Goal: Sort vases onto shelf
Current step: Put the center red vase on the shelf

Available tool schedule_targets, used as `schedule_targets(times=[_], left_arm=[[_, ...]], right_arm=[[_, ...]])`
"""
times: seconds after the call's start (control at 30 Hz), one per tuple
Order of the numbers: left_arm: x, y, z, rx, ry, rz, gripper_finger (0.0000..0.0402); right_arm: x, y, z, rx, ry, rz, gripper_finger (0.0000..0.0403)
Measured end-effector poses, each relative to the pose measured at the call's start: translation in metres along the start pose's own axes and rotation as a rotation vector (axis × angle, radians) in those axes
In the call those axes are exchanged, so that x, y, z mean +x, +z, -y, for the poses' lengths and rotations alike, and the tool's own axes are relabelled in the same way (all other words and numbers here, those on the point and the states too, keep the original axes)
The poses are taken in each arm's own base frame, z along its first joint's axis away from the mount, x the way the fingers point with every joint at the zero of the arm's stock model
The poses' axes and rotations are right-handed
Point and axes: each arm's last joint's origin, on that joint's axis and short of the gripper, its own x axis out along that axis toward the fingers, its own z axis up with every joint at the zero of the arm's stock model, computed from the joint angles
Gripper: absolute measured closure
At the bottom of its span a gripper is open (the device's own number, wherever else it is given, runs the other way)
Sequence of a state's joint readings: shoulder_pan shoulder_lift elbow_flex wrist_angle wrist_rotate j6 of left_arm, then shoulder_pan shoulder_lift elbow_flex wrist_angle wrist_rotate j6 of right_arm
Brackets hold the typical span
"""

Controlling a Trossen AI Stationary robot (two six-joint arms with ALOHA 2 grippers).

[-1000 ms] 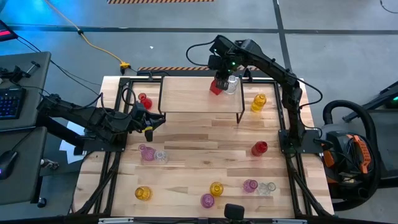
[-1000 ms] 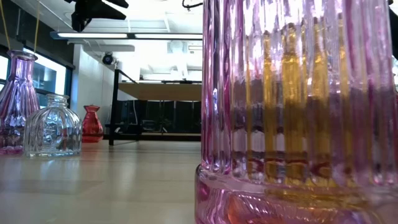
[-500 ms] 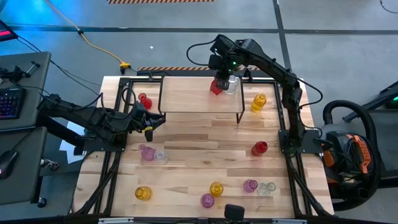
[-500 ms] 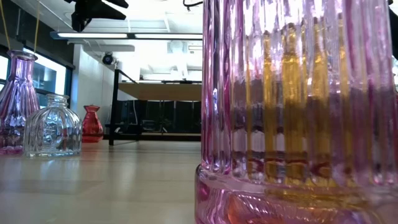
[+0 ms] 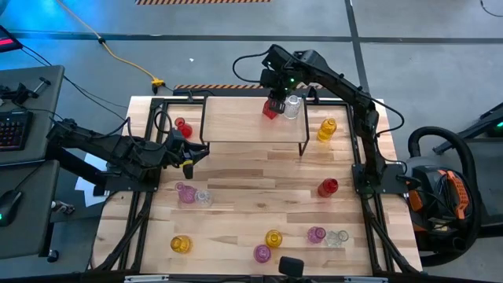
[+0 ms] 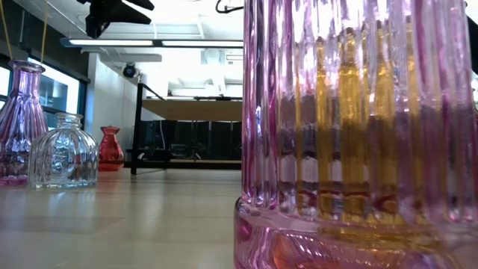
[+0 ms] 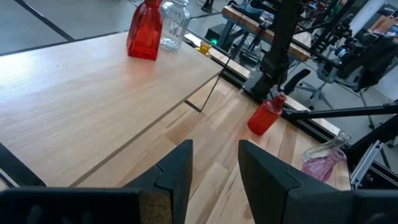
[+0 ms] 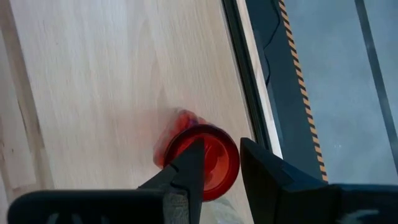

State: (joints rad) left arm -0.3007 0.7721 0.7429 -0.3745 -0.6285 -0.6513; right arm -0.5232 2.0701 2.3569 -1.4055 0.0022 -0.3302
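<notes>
A red vase stands upright on its base at the far right of the shelf, beside a clear vase. My right gripper hovers just above it. In the right wrist view it is open, one finger on each side above the red vase's mouth, in front of the rim. My left gripper waits open by the shelf's left end; its wrist view shows the gripper, the red vase and the clear vase.
Other vases stand on the table: yellow, red, small red, pink with clear, and several along the near edge around. A pink vase fills the low view. Black frame rails line the table's sides.
My right gripper has shifted slightly toward the table's left over the shelf's far edge, staying above the red vase. The left arm has kept still.
</notes>
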Motion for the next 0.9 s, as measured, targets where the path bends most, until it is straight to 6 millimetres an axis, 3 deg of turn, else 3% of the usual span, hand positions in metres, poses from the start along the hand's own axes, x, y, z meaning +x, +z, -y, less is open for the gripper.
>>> schedule_targets(times=[0.9], left_arm=[[0.0000,-0.0001,-0.0003,0.018,0.005,0.001,0.0282]], right_arm=[[-0.0013,-0.0010,-0.0014,0.017,0.020,-0.003,0.0315]])
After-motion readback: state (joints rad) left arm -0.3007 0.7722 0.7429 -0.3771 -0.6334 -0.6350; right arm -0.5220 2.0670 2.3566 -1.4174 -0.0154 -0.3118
